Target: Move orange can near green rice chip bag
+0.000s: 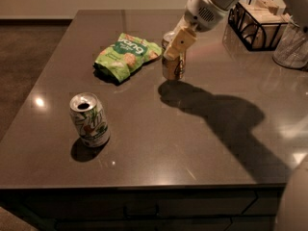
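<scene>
White can (90, 119) stands upright toward the front-left corner of the counter (192, 143), well apart from the rest. Bag (126, 56) lies flat nearer the back edge, left of centre. Orange can (174, 70) is upright just beside the bag's right end; contact unclear. Gripper (173, 52) reaches in from the back-right, clamped on the can's upper part. Wire basket (255, 18) sits at the back-right corner. Step judged: placement, nearly done. Next move calls for seating the can, releasing it, and lifting clear without tipping it.
</scene>
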You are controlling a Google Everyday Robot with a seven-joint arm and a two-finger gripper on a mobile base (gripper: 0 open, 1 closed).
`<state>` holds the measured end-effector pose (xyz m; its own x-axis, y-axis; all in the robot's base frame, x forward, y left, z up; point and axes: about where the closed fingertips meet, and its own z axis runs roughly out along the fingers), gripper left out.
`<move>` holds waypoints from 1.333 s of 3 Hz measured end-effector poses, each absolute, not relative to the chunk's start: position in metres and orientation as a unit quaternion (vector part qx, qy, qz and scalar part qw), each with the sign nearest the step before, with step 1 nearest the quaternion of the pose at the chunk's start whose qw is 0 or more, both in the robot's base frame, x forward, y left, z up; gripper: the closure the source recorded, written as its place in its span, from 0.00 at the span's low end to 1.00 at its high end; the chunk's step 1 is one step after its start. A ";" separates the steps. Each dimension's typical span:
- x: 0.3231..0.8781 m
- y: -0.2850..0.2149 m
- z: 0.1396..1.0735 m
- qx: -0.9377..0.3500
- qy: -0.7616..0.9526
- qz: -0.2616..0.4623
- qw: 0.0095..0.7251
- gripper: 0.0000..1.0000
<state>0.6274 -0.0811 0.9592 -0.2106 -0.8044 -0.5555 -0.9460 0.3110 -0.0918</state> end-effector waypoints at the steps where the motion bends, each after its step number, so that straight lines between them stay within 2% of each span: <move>1: 0.651 -0.071 0.953 -0.551 0.777 0.146 0.267 1.00; 4: 0.673 -0.027 0.934 -0.528 0.782 0.171 0.285 1.00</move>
<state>0.6734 -0.0273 0.9339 -0.2803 -0.7282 -0.6254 -0.9228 0.3838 -0.0333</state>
